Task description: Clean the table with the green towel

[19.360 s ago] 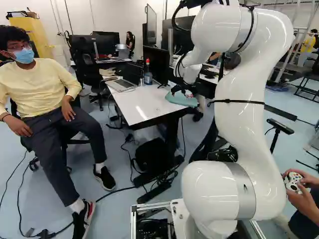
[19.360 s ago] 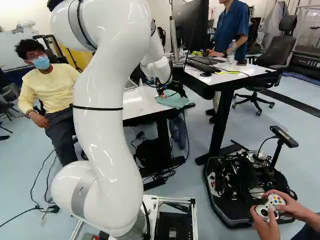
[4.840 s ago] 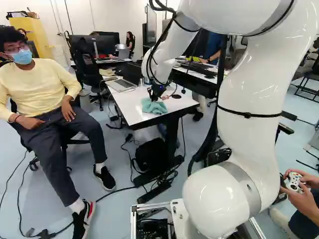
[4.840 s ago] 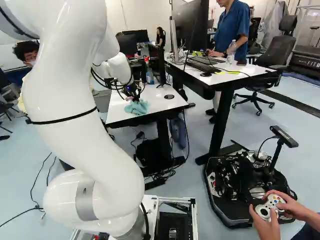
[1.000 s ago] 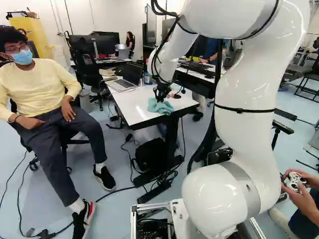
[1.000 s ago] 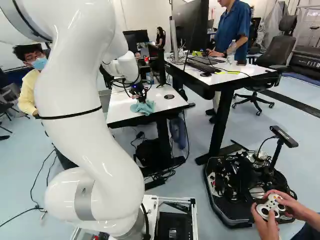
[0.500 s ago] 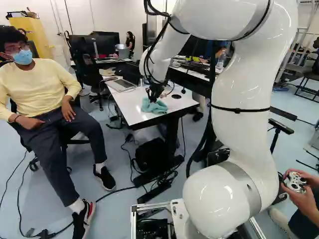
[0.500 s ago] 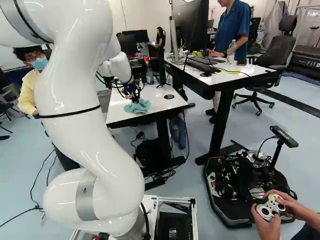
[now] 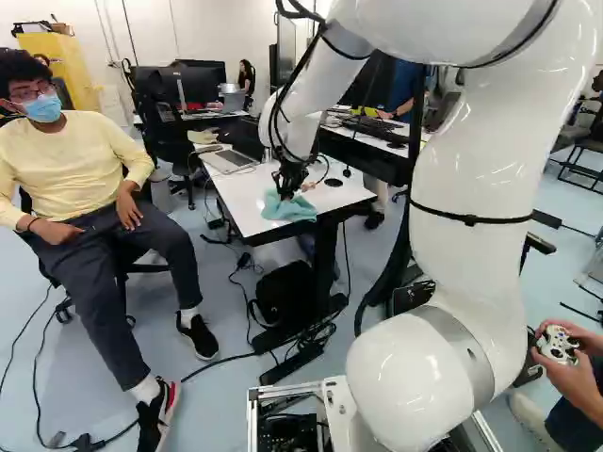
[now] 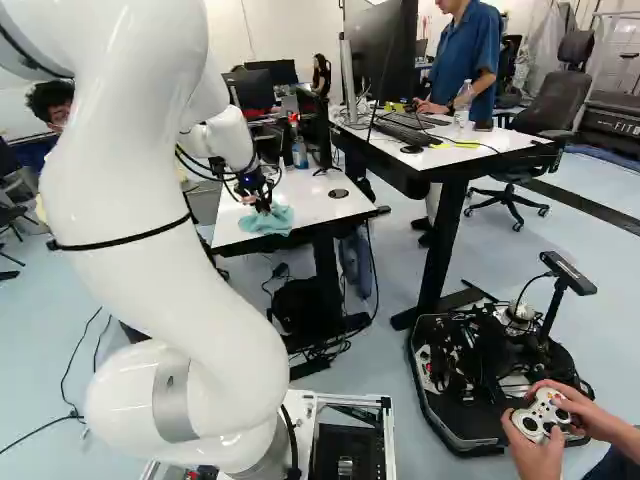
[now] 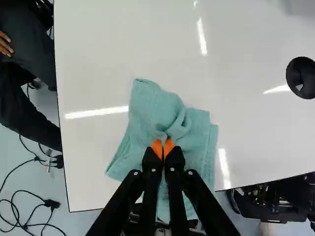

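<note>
Pale blue floor spread across the foot of the left base view, with a white wall at its upper left. Near the middle of that view stood the white-topped counter, a black bag under it and an open laptop on its far left part. My white arm rose right of the middle and bent over to the counter from the top of the frame.

I had my jaws pointed down at the green towel, closed nearly together, with only a narrow gap between the orange pads. A bunched fold of the towel was pinched there. The rest lay rumpled on the counter around and ahead of my tips, and one part reached the near edge. In the right base view the towel was left of centre, by the near edge.

The black round fitting was set in the counter top, well apart from the towel. A blue bottle stood at the upper middle of the right base view. At that view's upper right, a second desk bore a large monitor, a keyboard and a clear bottle.
</note>
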Tool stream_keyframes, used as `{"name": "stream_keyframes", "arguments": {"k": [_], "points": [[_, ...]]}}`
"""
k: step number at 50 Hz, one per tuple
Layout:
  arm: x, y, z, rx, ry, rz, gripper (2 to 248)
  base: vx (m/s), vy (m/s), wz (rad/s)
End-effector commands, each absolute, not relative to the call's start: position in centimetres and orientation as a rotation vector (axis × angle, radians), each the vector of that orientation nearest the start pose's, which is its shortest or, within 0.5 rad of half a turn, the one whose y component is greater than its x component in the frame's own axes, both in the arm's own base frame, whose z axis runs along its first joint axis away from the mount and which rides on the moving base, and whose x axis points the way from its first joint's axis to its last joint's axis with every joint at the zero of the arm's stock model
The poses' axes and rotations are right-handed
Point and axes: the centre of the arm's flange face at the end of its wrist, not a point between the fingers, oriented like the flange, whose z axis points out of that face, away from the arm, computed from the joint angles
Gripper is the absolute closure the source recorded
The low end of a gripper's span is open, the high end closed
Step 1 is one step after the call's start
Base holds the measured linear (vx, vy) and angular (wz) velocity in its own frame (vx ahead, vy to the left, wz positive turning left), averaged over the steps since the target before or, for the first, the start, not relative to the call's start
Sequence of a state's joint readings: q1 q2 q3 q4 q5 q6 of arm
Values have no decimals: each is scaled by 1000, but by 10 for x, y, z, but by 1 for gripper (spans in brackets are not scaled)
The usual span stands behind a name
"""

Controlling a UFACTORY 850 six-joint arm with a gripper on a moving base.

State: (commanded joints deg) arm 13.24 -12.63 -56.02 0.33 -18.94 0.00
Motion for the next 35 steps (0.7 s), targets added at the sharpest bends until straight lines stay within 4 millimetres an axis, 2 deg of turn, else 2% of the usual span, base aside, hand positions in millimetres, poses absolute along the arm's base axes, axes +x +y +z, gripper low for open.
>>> {"name": "stream_keyframes", "arguments": {"k": [12,35], "points": [[497,101,456,-3015,-296,-642,224,0,0,0],[496,59,456,-3042,-174,-643,224,0,0,0]]}}
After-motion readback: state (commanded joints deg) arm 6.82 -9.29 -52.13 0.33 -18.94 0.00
